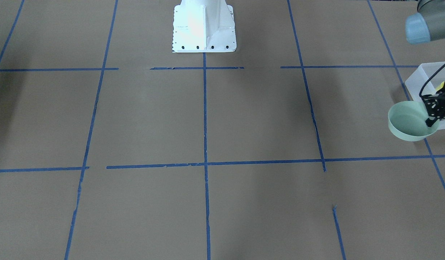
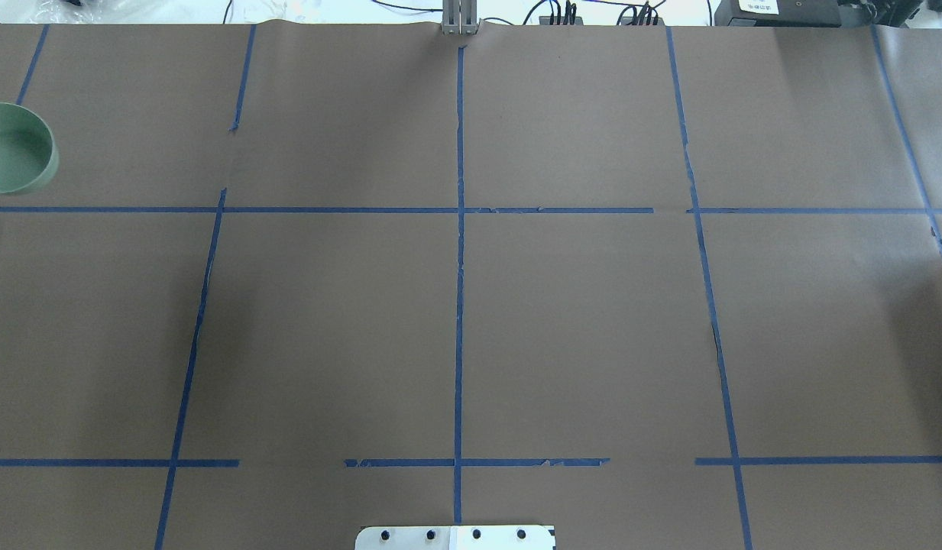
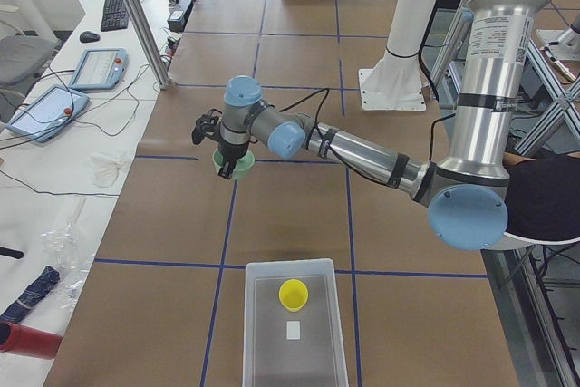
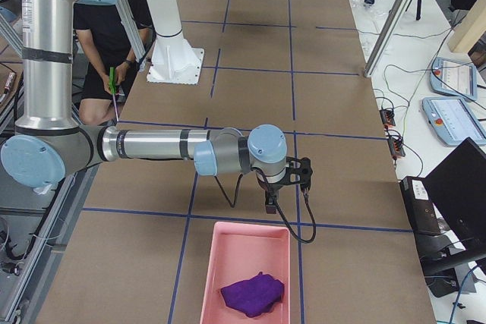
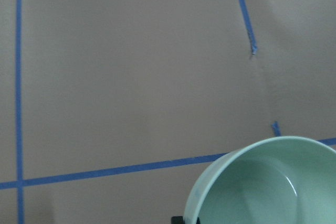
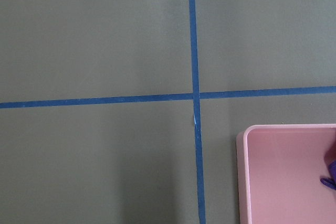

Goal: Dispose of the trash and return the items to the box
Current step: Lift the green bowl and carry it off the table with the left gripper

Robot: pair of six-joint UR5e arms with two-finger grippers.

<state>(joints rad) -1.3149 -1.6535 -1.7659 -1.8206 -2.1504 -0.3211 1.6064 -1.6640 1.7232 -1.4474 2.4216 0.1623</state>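
Note:
My left gripper (image 1: 431, 122) is shut on the rim of a mint-green bowl (image 1: 409, 122) and holds it tilted above the table. It shows in the exterior left view (image 3: 228, 169) with the bowl (image 3: 236, 166) under it. The bowl fills the lower right of the left wrist view (image 5: 268, 182) and sits at the overhead view's left edge (image 2: 14, 149). The frosted-white box (image 3: 258, 333) holds the yellow cup (image 3: 293, 295), upright, beside a white label. The box (image 1: 424, 74) lies just behind the bowl. My right gripper (image 4: 272, 204) hovers by a pink tray; I cannot tell its jaws.
The pink tray (image 4: 220, 263) holds a crumpled purple thing (image 4: 254, 294); its corner shows in the right wrist view (image 6: 252, 182). The white robot base (image 1: 204, 27) stands at the table's middle edge. Blue tape lines grid the brown table.

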